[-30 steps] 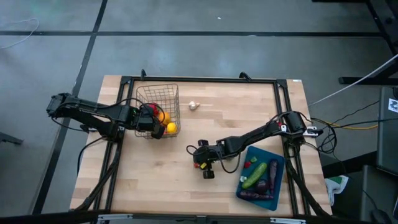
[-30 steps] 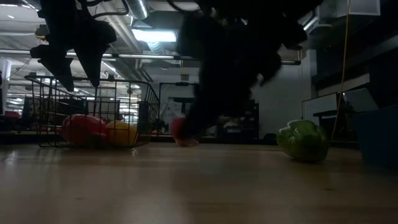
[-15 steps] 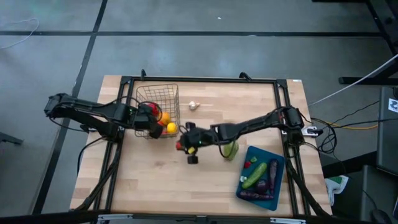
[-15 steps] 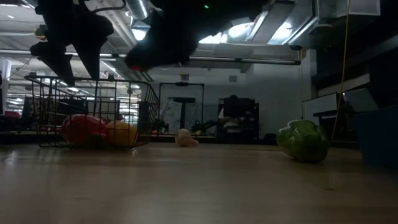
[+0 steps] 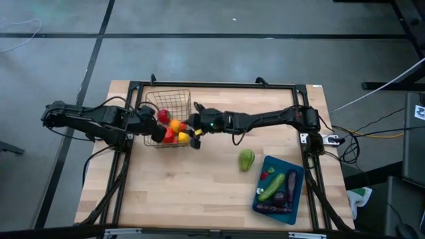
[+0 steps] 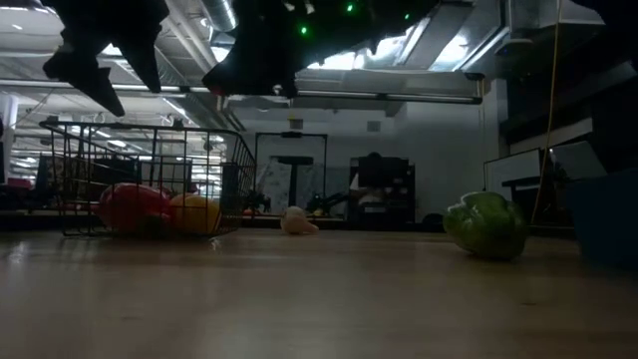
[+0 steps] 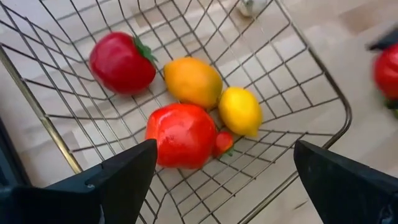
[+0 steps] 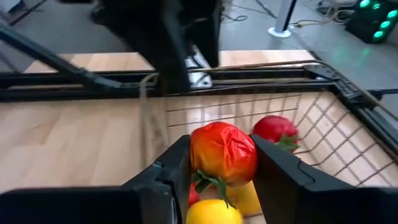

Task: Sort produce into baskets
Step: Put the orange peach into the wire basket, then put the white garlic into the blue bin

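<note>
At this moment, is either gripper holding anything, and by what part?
The right gripper holds a red tomato by its sides, over the wire basket. The left gripper is open and holds nothing.

Glossy plastic tomato [image 8: 224, 153], thin metal wire basket [image 7: 311, 81], pale matt wooden table [image 5: 199, 192].

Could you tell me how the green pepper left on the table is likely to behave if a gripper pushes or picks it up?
The green pepper looks rounded and lobed, lying alone on the bare table, so a push would probably roll or wobble it unevenly. Its glossy, moulded look in the low view suggests a stiff, light toy, possibly slippery between narrow fingers.
</note>
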Controlling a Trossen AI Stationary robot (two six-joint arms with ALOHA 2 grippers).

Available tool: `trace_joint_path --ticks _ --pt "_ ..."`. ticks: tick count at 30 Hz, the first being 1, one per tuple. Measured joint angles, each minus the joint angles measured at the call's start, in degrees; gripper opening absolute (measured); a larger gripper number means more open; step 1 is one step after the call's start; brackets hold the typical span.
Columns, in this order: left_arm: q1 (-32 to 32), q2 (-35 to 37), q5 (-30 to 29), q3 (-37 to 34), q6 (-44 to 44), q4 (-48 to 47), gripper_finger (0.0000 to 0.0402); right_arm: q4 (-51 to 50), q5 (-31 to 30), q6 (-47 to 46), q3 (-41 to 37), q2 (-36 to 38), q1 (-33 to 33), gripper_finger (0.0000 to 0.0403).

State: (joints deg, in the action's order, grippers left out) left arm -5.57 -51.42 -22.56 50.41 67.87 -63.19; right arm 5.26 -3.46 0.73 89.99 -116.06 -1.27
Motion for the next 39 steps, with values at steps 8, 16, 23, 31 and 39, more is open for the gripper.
trace_joint_path --ticks 8,16,23,31,39 --pt "0.0 1.0 -0.9 0.0 0.0 1.3 0.0370 5.0 0.0 -0.1 0.0 -3.6 -1.4 0.0141" --pt "0.0 1.1 -1.1 0.0 -0.4 1.5 0.0370 4.8 0.0 -0.2 -0.1 -5.1 -1.4 0.0141" --pt "0.0 1.1 -1.2 0.0 -0.4 2.5 0.0370 5.5 -2.1 -0.4 -0.1 -5.1 -1.4 0.0144" --pt "0.0 1.1 -1.3 0.0 -2.0 2.5 0.0370 5.2 -3.6 -0.4 -0.1 -5.1 -1.4 0.0201" --pt "0.0 1.1 -1.3 0.0 -2.0 2.5 0.0370 5.1 -3.5 -0.4 -0.1 -5.1 -1.4 0.0281"
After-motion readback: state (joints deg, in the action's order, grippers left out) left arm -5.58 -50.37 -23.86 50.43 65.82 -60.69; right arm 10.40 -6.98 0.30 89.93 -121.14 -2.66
